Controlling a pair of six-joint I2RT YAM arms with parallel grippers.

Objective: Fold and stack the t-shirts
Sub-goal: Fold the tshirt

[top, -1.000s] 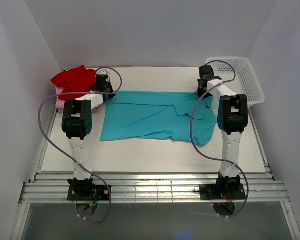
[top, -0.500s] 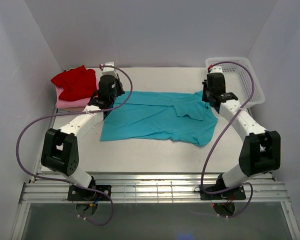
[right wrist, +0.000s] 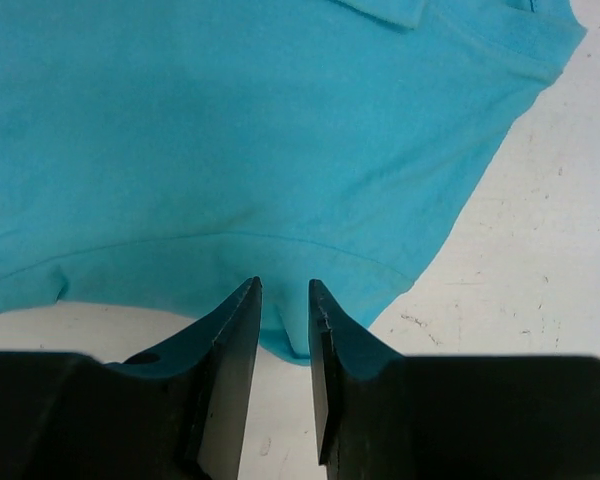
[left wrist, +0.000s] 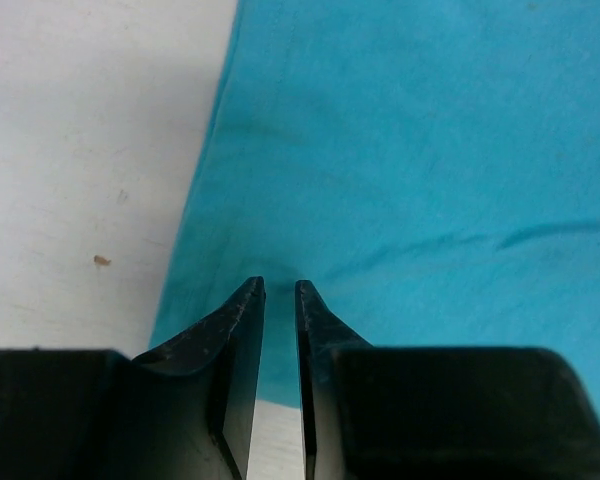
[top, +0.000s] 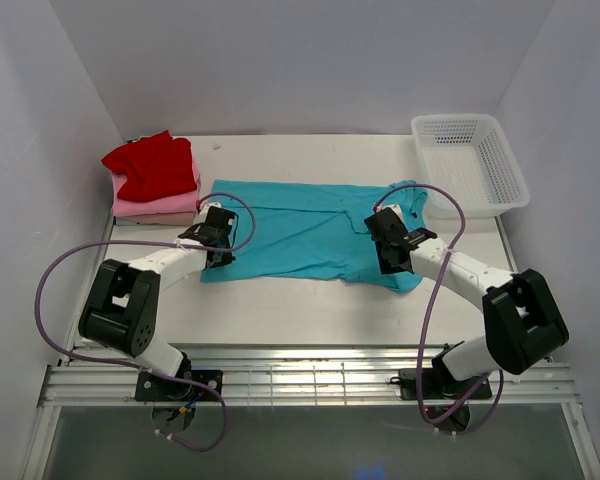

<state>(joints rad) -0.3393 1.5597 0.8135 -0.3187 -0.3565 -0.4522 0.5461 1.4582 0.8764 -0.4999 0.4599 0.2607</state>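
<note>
**Overhead view.** Plain teal short-sleeved collared t-shirt (top: 310, 235) lies spread flat mid-desk, collar end to the right and hem end to the left. White desk (top: 310, 310) is bare along the near side. At the back left a folded red t-shirt (top: 152, 162) sits on a folded pink t-shirt (top: 158, 205). White plastic mesh basket (top: 455, 118) sits at the back right, right beside the shirt's back-right corner. Left gripper (top: 220, 252) is low over the shirt's near-left corner. Right gripper (top: 390, 255) is over the near-right part, close to the collar.

**Left wrist.** Left gripper (left wrist: 279, 290) has its fingers (left wrist: 235, 330) parted by a narrow slit, tips down at the teal t-shirt (left wrist: 430, 150) just inside its left edge. A faint pucker shows at the tips, but no cloth is caught between them. Bare desk (left wrist: 80, 150) lies to the left.

**Right wrist.** Right gripper (right wrist: 284, 285) has its fingers (right wrist: 340, 340) a little wider apart, tips over the near hem of the teal t-shirt (right wrist: 230, 130). Nothing is held. Desk (right wrist: 540, 250) shows beyond the corner.

**Step, as I judge it.** This looks like a fold of the teal shirt, with both arms placed on its near edge before the pinch.

**Next move needs.** Both tips should press down to the desk and close on the hem together. Then they should lift evenly and carry the near edge toward the far edge, keeping the cloth taut between the arms. Stacking on the red pile is not yet begun.
</note>
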